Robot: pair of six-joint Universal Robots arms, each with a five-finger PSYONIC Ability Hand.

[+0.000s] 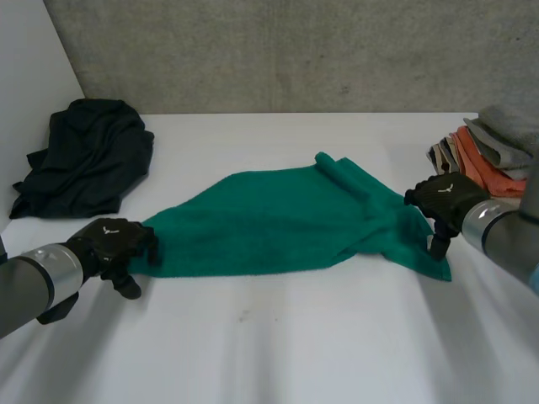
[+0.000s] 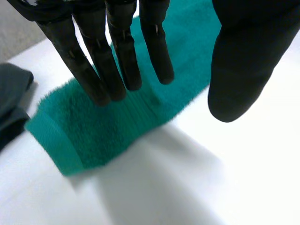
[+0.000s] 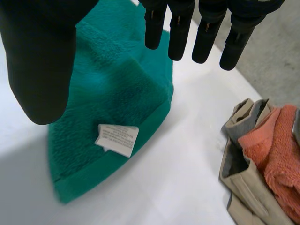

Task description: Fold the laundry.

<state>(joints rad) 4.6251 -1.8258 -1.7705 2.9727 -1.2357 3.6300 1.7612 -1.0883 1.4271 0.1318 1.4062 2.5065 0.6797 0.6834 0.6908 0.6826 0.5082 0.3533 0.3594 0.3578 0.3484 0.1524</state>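
A green towel (image 1: 278,219) lies spread across the middle of the white table (image 1: 295,337), with a rolled fold at its far edge. My left hand (image 1: 114,240) is at the towel's left corner. In the left wrist view its fingers (image 2: 117,47) reach straight over that corner (image 2: 93,126), with the thumb held apart, so the hand is open. My right hand (image 1: 446,198) is over the towel's right corner. Its fingers (image 3: 206,28) are straight and the thumb is wide apart above the towel (image 3: 117,93), near a white label (image 3: 117,139). Neither hand grips the cloth.
A heap of dark clothing (image 1: 84,156) lies at the back left, close to the left hand (image 2: 9,103). At the right edge stands a pile of folded cloths (image 1: 484,151) in grey, orange and beige (image 3: 262,154). A concrete wall runs behind the table.
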